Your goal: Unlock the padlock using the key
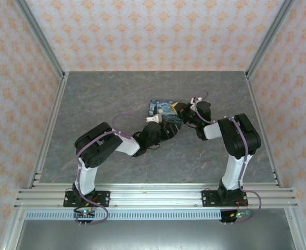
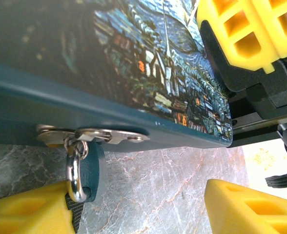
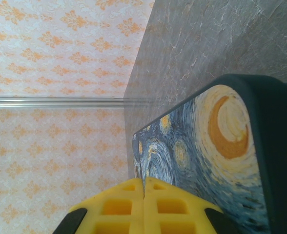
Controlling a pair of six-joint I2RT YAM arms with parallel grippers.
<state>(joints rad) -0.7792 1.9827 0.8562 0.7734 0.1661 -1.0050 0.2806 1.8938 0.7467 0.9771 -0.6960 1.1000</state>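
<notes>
The tin [image 1: 162, 108], set mid-table [image 1: 101, 99] nearer the far edge, is pinned at its lid by the right gripper [image 3: 143, 195], jaws pressed shut, seemingly for steadiness, while the padlock [image 2: 87, 168], hung from the hasp [image 2: 109, 135] on the tin's side edge, is straddled by the part-open left gripper [image 2: 143, 209].

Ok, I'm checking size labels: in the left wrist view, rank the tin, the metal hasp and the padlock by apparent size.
1. tin, by far the largest.
2-3. hasp and padlock: about alike, the hasp long and thin, the padlock stubbier, so unranked.
</notes>
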